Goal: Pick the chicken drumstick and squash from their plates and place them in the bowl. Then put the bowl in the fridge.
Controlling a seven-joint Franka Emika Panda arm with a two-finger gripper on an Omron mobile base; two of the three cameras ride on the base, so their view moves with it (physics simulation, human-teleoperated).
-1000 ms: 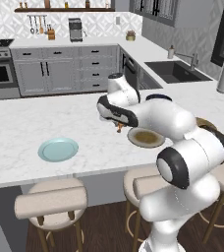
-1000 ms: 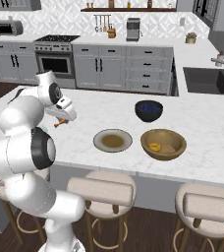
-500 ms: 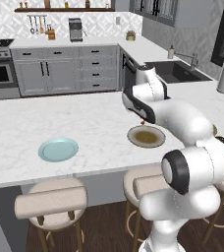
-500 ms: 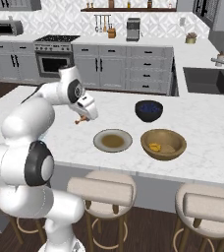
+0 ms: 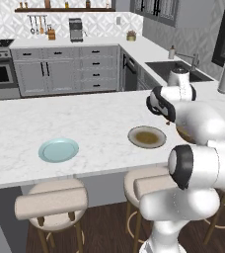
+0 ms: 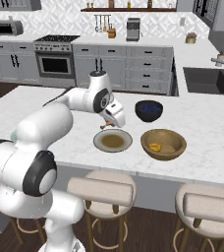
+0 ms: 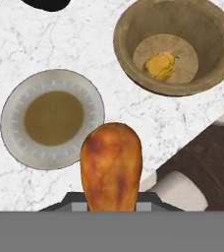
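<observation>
My gripper [image 6: 109, 122] is shut on the chicken drumstick [image 7: 111, 167], an orange-brown piece that hangs above the counter beside the olive-brown plate [image 7: 15, 98]. That plate [image 6: 98, 142] is bare. To its right stands the wooden bowl [image 7: 133, 29], with the yellow squash [image 7: 160, 65] lying inside it. In the right base view the squash [image 6: 155, 146] shows in the bowl [image 6: 177, 146]. The light blue plate [image 5: 58, 149] sits bare on the left part of the counter. The arm hides most of the bowl in the left base view. The fridge is out of view.
A dark blue bowl [image 6: 149, 110] stands behind the wooden bowl. Padded stools [image 6: 102, 190] line the counter's near edge. A sink [image 5: 171, 69] is set in the back counter, and a stove [image 6: 56, 59] stands at the far wall.
The arm has swung to the right across the counter with the drumstick in its grip, from near the counter's middle to beside the olive-brown plate. Plates and bowl stayed put.
</observation>
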